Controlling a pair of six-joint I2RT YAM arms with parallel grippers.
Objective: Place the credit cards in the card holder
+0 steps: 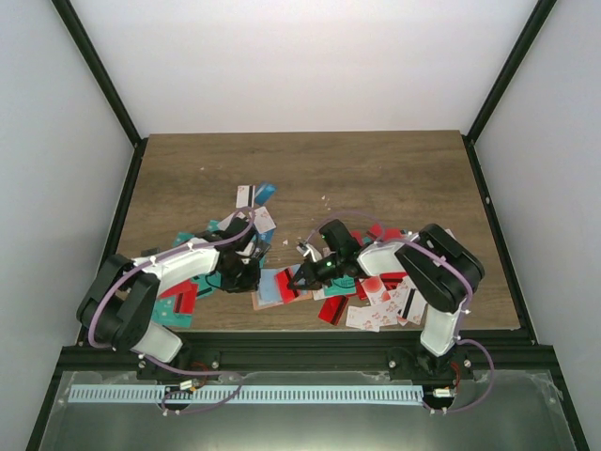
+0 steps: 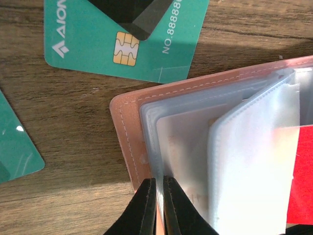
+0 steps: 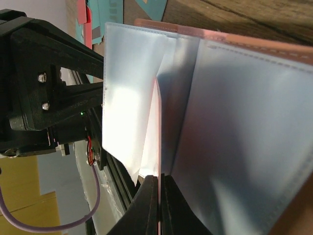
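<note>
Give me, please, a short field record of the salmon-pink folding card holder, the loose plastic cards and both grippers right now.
Surface: brown wooden table
Holder: salmon-pink folding card holder, open, clear plastic sleeves showing
Left gripper: shut on the holder's edge
Right gripper: shut on a red card
Loose cards: teal plastic chip card beside holder; many more scattered
In sleeves: red card partly visible

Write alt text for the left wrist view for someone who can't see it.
The left gripper pinches the edge of an open salmon-pink card holder with clear sleeves on a wood table. A teal chip card lies beyond it, another teal card at left.
</note>
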